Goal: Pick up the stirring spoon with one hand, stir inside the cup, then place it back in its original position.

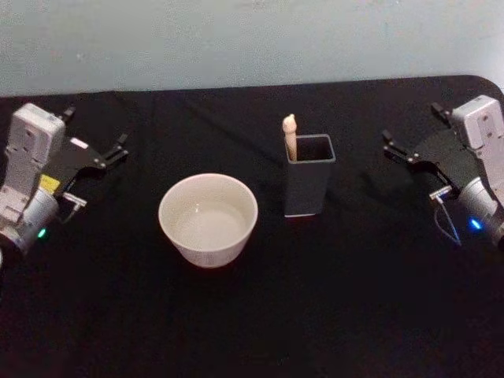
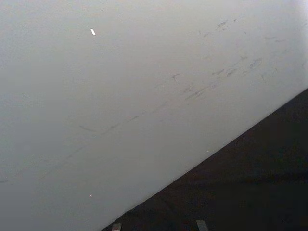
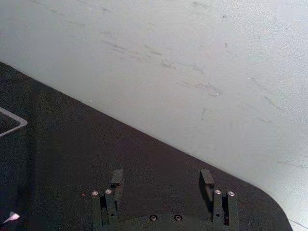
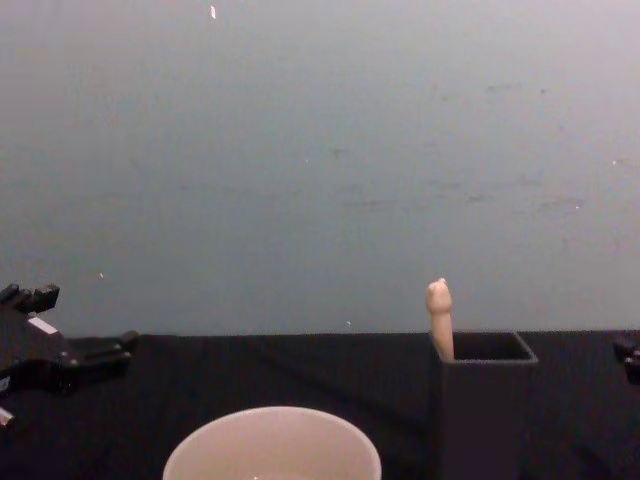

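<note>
1. Mid-worktop, slightly left of centre: wide round cream-white cup [image 1: 206,253] [image 4: 270,412], upright and standing alone on the black worktop [image 1: 354,307].
2. Dark grey square open-topped holder box [image 1: 305,189] [image 4: 485,420] stands upright just right of the cup and a little nearer the far edge. The two are apart, not touching.
3. Slim stirring spoon [image 1: 290,132] [image 4: 440,312] with a cream-beige handle and rounded knob stands in the holder box, against its far-left inner corner. The knob and upper handle show above the rim. The shaft and bowl are hidden inside the box.
4. Left gripper [image 1: 120,147], black and two-fingered, sits near the left edge of the worktop, well apart from the cup. Its fingers are spread and hold nothing.
5. Right gripper [image 1: 391,146] [image 3: 161,179], also black, sits near the right edge, well apart from the holder box. The right wrist view shows both fingers [image 3: 117,179] with a wide gap between them, released, nothing grasped.
6. Pale grey scuffed wall [image 4: 320,150] stands behind the far edge of the worktop.
</note>
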